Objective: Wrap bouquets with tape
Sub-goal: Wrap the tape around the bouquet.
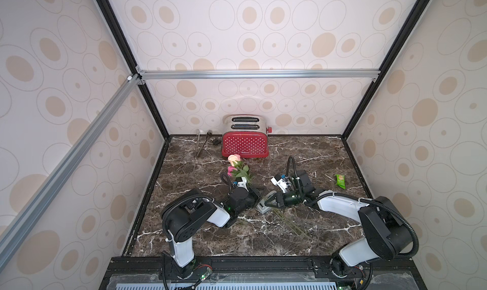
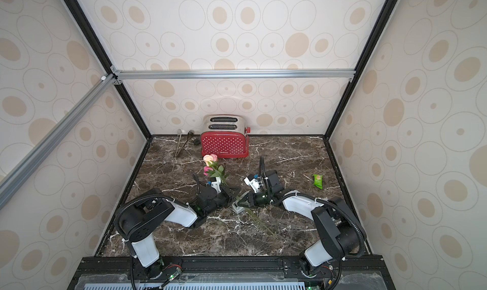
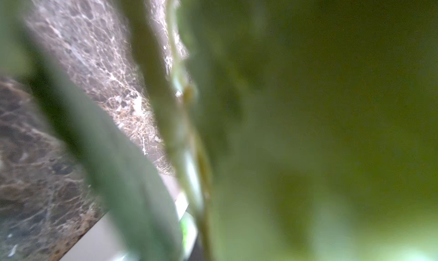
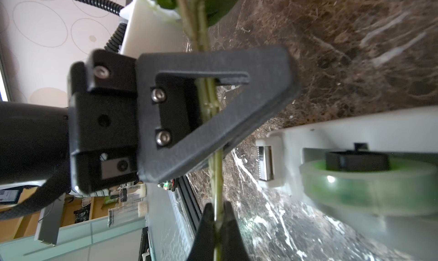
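The bouquets (image 1: 236, 167) (image 2: 213, 167) are held above the dark marble table, peach and pink roses toward the toaster. Their thin green stems (image 1: 290, 222) trail toward the front edge. My right gripper (image 4: 219, 214) (image 1: 266, 201) is shut on the stems (image 4: 216, 172). The grey tape dispenser (image 1: 263, 208) (image 2: 238, 209) sits right beside it, its greenish roll (image 4: 367, 188) showing. My left gripper (image 1: 256, 194) (image 2: 232, 192) is at the stems nearer the flowers. One of its fingers (image 4: 260, 65) hides the grip. Blurred leaves (image 3: 308, 105) fill the left wrist view.
A red toaster (image 1: 245, 143) stands against the back wall, with metal tongs and a fork (image 1: 201, 143) to its left. A green snack packet (image 1: 340, 181) lies at the right of the table. Patterned walls enclose three sides.
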You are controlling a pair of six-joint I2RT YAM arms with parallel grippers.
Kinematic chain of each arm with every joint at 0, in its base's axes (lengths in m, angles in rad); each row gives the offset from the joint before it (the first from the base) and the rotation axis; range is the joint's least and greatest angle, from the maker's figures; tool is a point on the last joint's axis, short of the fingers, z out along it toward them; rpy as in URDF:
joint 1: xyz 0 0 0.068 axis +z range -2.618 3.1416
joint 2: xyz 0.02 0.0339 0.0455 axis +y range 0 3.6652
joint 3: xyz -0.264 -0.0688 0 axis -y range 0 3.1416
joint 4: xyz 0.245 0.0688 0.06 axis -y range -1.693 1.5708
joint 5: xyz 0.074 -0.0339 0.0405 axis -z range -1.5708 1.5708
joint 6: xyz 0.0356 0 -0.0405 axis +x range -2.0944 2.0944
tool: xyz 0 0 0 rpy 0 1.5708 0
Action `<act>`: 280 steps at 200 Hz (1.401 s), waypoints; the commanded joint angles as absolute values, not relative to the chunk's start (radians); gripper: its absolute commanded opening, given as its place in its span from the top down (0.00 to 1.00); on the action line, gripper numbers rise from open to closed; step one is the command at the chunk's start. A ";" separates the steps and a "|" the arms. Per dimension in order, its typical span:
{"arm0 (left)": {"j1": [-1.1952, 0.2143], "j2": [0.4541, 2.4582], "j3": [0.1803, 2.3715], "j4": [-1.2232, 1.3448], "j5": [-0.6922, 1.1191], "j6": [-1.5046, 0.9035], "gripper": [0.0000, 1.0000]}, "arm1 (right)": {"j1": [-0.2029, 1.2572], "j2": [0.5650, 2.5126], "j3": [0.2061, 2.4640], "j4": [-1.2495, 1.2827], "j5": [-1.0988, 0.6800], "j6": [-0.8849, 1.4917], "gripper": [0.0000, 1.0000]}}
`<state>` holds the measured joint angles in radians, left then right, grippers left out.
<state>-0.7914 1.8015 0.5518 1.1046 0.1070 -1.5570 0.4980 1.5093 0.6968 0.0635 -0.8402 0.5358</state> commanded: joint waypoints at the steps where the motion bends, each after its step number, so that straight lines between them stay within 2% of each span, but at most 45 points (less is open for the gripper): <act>1: -0.785 1.771 0.569 1.131 0.117 -1.553 0.68 | 0.503 1.472 0.704 -0.018 -0.749 0.471 1.00; 77: -0.781 1.757 0.567 1.099 0.127 -1.590 0.63 | 0.627 1.356 0.737 -0.160 -0.455 0.238 1.00; 126: -0.781 1.747 0.584 1.034 0.135 -1.620 0.65 | 0.791 1.328 0.765 -0.220 -0.119 0.080 1.00; 150: -0.780 1.738 0.589 0.999 0.132 -1.623 0.74 | 0.838 1.332 0.776 -0.225 -0.015 0.051 1.00; 165: -0.781 1.741 0.594 0.990 0.133 -1.627 0.84 | 0.862 1.334 0.778 -0.219 0.036 0.029 1.00; 180: -0.780 1.748 0.601 0.983 0.139 -1.635 0.85 | 0.890 1.337 0.784 -0.221 0.093 0.004 1.00; 193: -0.781 1.753 0.601 0.989 0.141 -1.641 0.91 | 0.914 1.339 0.788 -0.221 0.147 -0.014 1.00; 211: -0.781 1.754 0.598 0.996 0.141 -1.647 0.92 | 0.946 1.341 0.793 -0.219 0.208 -0.040 1.00; 219: -0.780 1.754 0.598 0.991 0.143 -1.648 1.00 | 0.964 1.347 0.796 -0.221 0.245 -0.049 1.00; 230: -0.781 1.754 0.597 0.999 0.141 -1.641 1.00 | 0.974 1.353 0.802 -0.225 0.270 -0.050 1.00; 245: -0.781 1.752 0.587 1.021 0.136 -1.638 1.00 | 0.974 1.352 0.815 -0.244 0.278 -0.008 0.79; 268: -0.779 1.751 0.565 1.064 0.124 -1.627 1.00 | 0.963 1.325 0.830 -0.273 0.214 0.063 0.53; 280: -0.778 1.748 0.563 1.071 0.124 -1.614 1.00 | 0.940 1.299 0.826 -0.280 0.150 0.115 0.43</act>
<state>-0.7879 1.7668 0.5659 1.0042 0.1291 -1.6333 0.9630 1.3510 0.8032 -0.2447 0.2161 0.0280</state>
